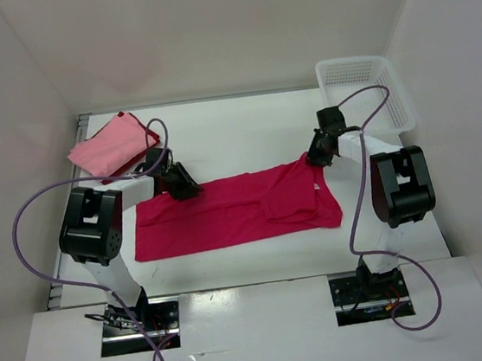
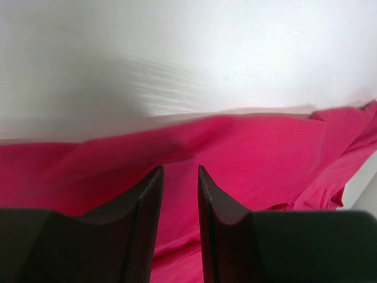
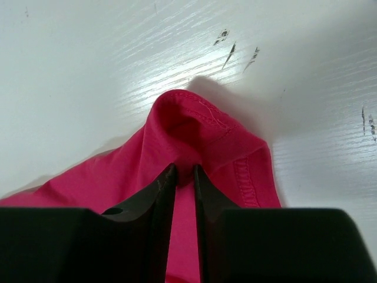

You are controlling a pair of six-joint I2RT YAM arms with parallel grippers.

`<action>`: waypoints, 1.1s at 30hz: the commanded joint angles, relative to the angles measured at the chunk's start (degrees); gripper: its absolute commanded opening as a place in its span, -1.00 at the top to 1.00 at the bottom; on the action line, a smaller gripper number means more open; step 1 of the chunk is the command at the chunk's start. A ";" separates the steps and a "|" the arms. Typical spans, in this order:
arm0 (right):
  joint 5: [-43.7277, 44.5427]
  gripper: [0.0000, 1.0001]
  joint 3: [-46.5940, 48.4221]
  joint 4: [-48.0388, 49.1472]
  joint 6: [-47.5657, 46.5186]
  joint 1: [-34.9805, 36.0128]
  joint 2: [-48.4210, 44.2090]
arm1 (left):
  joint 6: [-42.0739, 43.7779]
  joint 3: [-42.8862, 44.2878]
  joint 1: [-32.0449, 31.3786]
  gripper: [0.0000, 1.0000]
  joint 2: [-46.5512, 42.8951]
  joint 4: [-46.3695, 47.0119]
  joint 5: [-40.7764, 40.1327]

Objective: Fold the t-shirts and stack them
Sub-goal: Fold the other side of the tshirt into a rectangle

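Observation:
A crimson-magenta t-shirt [image 1: 236, 209] lies spread flat across the middle of the table. My left gripper [image 1: 181, 186] sits at the shirt's far left edge. In the left wrist view that gripper [image 2: 179, 170] has its jaws narrowly apart with the shirt's cloth [image 2: 265, 153] running between them. My right gripper [image 1: 318, 156] is at the shirt's far right corner. In the right wrist view it [image 3: 184, 168] pinches a bunched, hemmed fold of the shirt [image 3: 194, 127] between its tips. A folded light pink t-shirt [image 1: 108, 145] rests on a dark red t-shirt [image 1: 140, 150] at the back left.
A white mesh basket [image 1: 368, 87] stands at the back right, just beyond the right arm. White walls close in the table at the back and on both sides. Purple cables loop off both arms.

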 commanded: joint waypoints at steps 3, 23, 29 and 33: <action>3.65 0.61 0.42 3.07 -0.25 -0.85 -2.04 | 0.86 -2.20 2.10 0.25 -0.30 1.49 -0.39; 5.06 0.26 -3.01 -2.38 0.89 -2.53 -1.50 | -1.42 -6.07 6.67 0.25 -5.39 2.01 1.37; 2.07 0.02 -1.69 -4.92 0.36 -2.53 -8.79 | -0.82 -4.92 6.67 0.25 -13.03 -0.18 1.37; -1.26 -0.05 -2.22 -7.39 0.36 -2.53 -13.99 | 0.68 -5.62 6.67 0.25 -17.17 -1.50 0.76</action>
